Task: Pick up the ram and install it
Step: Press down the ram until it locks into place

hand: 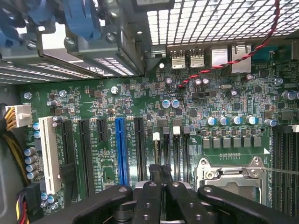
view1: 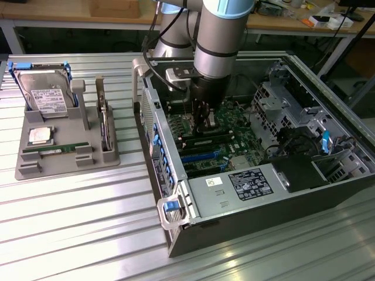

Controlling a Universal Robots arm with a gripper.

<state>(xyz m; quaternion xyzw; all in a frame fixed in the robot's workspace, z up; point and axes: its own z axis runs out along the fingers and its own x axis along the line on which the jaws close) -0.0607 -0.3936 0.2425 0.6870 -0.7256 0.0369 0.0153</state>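
Gripper (view1: 205,120) inside computer case (view1: 176,231); ram (view1: 57,150) on tray (view1: 64,167), exterior view's left.

The gripper (hand: 159,179) has its black fingers (hand: 150,196) pressed together, just above a green motherboard (hand: 140,107). Near them stand a blue expansion slot (hand: 121,149), black slots and a white slot (hand: 48,154). A silver processor socket (hand: 233,177) lies beside the fingers. A red-black twisted wire (hand: 224,63) crosses the board.
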